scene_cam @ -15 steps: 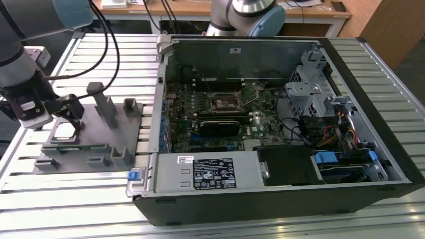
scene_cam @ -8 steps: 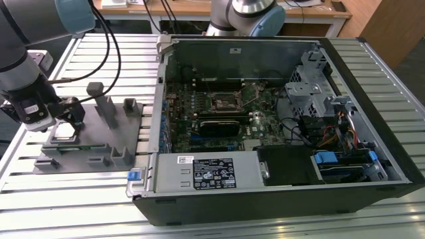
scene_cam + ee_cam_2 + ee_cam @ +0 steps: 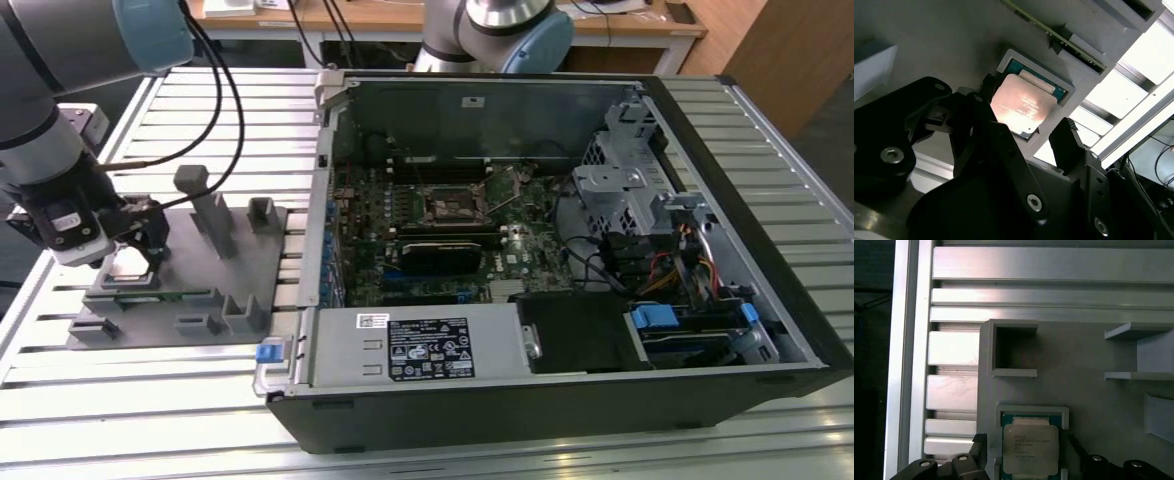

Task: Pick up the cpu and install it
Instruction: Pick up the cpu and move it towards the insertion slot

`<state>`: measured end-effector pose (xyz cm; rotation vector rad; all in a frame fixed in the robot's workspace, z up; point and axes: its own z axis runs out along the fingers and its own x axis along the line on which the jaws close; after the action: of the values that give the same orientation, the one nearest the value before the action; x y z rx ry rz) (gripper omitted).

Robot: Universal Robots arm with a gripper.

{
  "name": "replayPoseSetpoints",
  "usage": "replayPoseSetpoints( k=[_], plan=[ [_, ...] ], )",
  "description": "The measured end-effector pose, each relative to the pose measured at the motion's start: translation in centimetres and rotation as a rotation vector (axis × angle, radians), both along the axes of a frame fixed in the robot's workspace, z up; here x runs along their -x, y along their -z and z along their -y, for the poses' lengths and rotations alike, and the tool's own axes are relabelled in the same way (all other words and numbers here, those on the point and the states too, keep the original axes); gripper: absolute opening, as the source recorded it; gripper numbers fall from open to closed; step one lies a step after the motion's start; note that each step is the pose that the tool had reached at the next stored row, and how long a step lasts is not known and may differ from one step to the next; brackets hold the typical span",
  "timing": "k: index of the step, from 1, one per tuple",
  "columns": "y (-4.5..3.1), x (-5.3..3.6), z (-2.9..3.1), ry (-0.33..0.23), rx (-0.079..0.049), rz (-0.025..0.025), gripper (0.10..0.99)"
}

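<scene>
Open gripper (image 3: 1026,102) hangs just above the cpu (image 3: 1030,447), one finger on each side, gripping nothing. The cpu lies flat in its framed pocket on the grey fixture plate (image 3: 260,275), at the exterior view's left of the open computer case (image 3: 400,415).

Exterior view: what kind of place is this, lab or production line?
Most likely a robotics lab or test cell. An opened computer case lies on a slotted aluminium table, a grey fixture plate beside it holds the cpu under the robot arm, and a wooden desk stands behind.
</scene>
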<state>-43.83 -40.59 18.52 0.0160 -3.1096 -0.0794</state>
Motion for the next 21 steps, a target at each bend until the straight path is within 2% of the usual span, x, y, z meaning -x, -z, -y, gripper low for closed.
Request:
replayPoseSetpoints(
  k=[5, 6, 8, 10, 14, 17, 21],
  plan=[
    [0.05, -0.09, -0.02, 0.0, 0.0, 0.0001, 0.694],
    [0.05, -0.09, -0.03, 0.0, 0.0, -0.0001, 0.627],
    [0.05, -0.09, -0.04, 0.0, 0.0, 0.0008, 0.627],
    [0.05, -0.09, -0.06, 0.0, 0.0, 0.0052, 0.627],
    [0.05, -0.07, -0.08, 0.0, 0.0, 0.0183, 0.627],
    [0.05, 0.0, -0.09, 0.0, 0.0, 0.0233, 0.627],
    [0.06, 0.21, -0.09, 0.0, 0.0, 0.0258, 0.627]
  ],
)
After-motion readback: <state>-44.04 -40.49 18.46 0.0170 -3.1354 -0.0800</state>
